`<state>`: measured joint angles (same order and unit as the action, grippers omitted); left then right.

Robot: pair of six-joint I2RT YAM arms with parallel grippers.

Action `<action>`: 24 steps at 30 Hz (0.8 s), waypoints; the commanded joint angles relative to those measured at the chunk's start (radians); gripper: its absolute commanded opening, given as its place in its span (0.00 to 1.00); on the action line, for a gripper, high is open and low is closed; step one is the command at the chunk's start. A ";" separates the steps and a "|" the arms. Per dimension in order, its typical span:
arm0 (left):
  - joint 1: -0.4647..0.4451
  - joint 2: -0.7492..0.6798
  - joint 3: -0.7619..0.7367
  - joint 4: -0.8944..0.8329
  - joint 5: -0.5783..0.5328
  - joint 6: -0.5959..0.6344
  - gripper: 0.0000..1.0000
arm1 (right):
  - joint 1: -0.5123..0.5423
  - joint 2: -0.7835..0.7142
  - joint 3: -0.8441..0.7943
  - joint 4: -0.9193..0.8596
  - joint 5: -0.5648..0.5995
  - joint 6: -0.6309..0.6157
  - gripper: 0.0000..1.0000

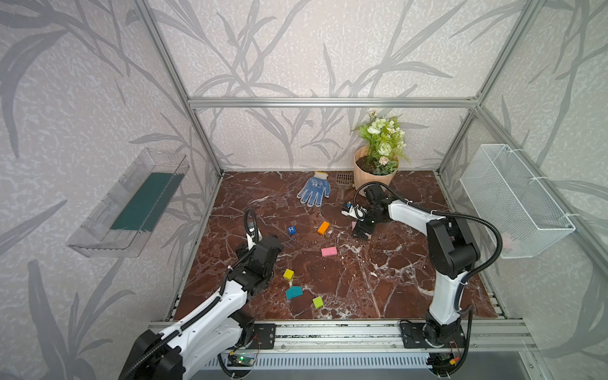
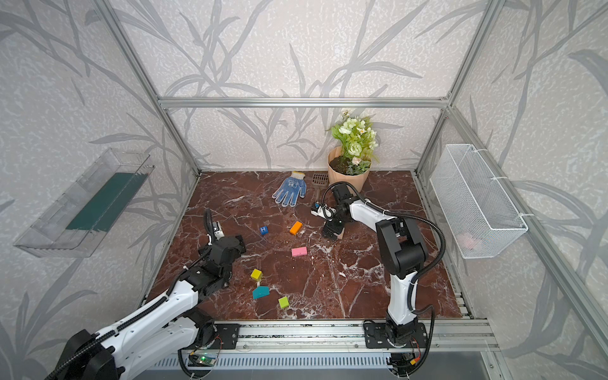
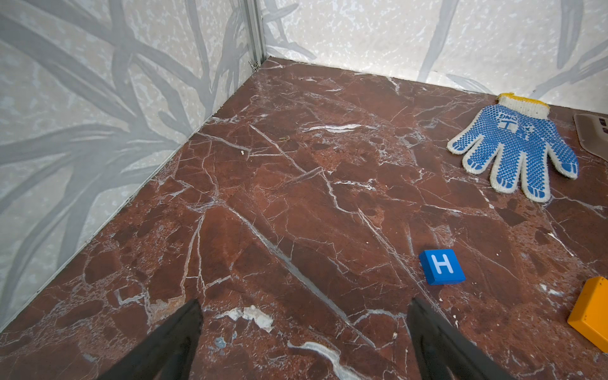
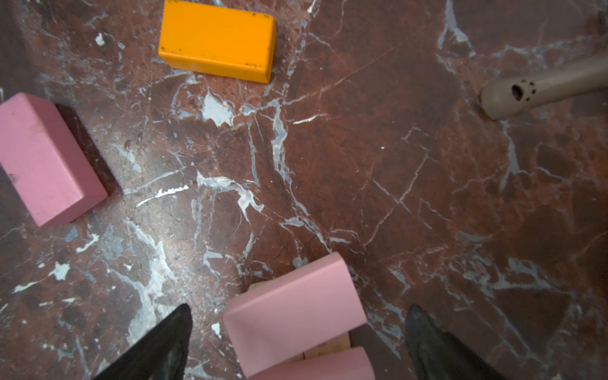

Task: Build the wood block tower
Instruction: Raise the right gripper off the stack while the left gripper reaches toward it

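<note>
Jaws of right gripper (image 4: pixel 301 309) wide apart astride stacked pink block (image 4: pixel 292 316) on tan base (image 4: pixel 329 350), gripping nothing, left gripper (image 3: pixel 306 302) jaws wide apart over table (image 3: pixel 296 164), empty, blue "H" cube (image 3: pixel 442 266) beside

Light bright, even, diffuse, from above. Shadows soft; a darker one beside a pink block (image 4: pixel 42 158). Pale sheen on the table (image 4: pixel 158 237). Top views stretch toward corners. Tips of left tool (image 3: pixel 304 304) and right tool (image 4: pixel 301 310) out of focus.

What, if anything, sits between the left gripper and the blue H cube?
Nothing visible. Only bare marble tabletop lies between the open left gripper and the blue H cube; the orange block lies apart from the cube, off that path.
</note>
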<state>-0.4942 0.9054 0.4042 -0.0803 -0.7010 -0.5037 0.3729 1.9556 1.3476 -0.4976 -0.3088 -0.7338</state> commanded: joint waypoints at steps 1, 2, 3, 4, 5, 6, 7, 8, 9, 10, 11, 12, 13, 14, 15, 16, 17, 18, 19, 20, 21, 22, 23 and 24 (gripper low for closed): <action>0.003 0.004 0.027 -0.001 -0.012 -0.002 0.97 | -0.005 -0.037 -0.017 0.005 -0.018 -0.003 0.99; 0.003 0.004 0.027 -0.001 -0.011 -0.002 0.97 | -0.005 -0.045 -0.022 0.013 -0.021 0.000 0.99; 0.004 0.004 0.028 -0.001 -0.010 -0.002 0.97 | -0.004 -0.052 -0.026 0.017 -0.024 0.001 0.99; 0.003 0.005 0.027 -0.001 -0.011 -0.002 0.97 | -0.005 -0.063 -0.033 0.023 -0.028 0.004 0.99; 0.003 0.005 0.027 -0.001 -0.011 -0.002 0.97 | -0.005 -0.079 -0.042 0.034 -0.028 0.012 0.99; 0.003 0.007 0.029 0.000 -0.009 -0.001 0.97 | -0.005 -0.095 -0.054 0.045 -0.029 0.020 0.99; 0.003 0.009 0.030 0.000 -0.004 0.002 0.97 | -0.005 -0.122 -0.075 0.066 -0.027 0.032 0.99; 0.003 0.012 0.033 0.001 -0.001 0.005 0.97 | -0.006 -0.153 -0.098 0.093 -0.022 0.055 0.99; 0.003 0.016 0.037 -0.002 0.002 0.007 0.97 | -0.005 -0.184 -0.118 0.118 -0.015 0.080 0.99; 0.003 0.019 0.046 -0.010 0.009 0.010 0.97 | -0.005 -0.225 -0.140 0.146 -0.003 0.110 0.99; 0.004 0.025 0.059 -0.020 0.019 0.012 0.95 | -0.005 -0.271 -0.165 0.176 0.021 0.156 0.99; 0.003 0.029 0.073 -0.034 0.031 0.011 0.93 | -0.006 -0.314 -0.188 0.212 0.060 0.218 0.99; 0.003 0.031 0.091 -0.050 0.050 0.012 0.90 | -0.006 -0.359 -0.210 0.255 0.133 0.312 0.99; 0.003 0.034 0.113 -0.069 0.074 0.002 0.90 | -0.009 -0.401 -0.223 0.279 0.217 0.432 0.99; 0.003 0.037 0.129 -0.078 0.096 -0.006 0.89 | -0.018 -0.432 -0.226 0.273 0.256 0.516 0.99; 0.002 0.041 0.143 -0.079 0.151 0.003 0.89 | -0.042 -0.467 -0.221 0.240 0.258 0.605 0.99; 0.001 0.045 0.155 -0.062 0.201 0.021 0.87 | -0.075 -0.495 -0.213 0.201 0.215 0.690 0.99; 0.000 0.053 0.164 -0.058 0.242 0.014 0.87 | -0.112 -0.522 -0.218 0.181 0.150 0.747 0.99; 0.000 0.068 0.181 -0.058 0.285 -0.003 0.87 | -0.147 -0.559 -0.257 0.210 0.062 0.799 0.99; -0.001 0.086 0.198 -0.057 0.326 -0.016 0.86 | -0.168 -0.594 -0.305 0.259 -0.001 0.843 0.99; -0.002 0.105 0.213 -0.053 0.362 -0.026 0.86 | -0.178 -0.637 -0.365 0.323 -0.047 0.878 0.99; -0.005 0.133 0.234 -0.049 0.401 -0.032 0.85 | -0.185 -0.685 -0.438 0.404 -0.086 0.923 0.99; -0.009 0.166 0.258 -0.048 0.437 -0.037 0.85 | -0.189 -0.733 -0.510 0.486 -0.093 0.967 0.99; -0.014 0.199 0.280 -0.046 0.474 -0.039 0.84 | -0.189 -0.778 -0.572 0.552 -0.072 1.003 0.99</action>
<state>-0.4984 1.0428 0.6285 -0.1226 -0.3805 -0.5125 0.1741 1.2446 0.9077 -0.1032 -0.2855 0.0547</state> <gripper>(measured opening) 0.848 0.992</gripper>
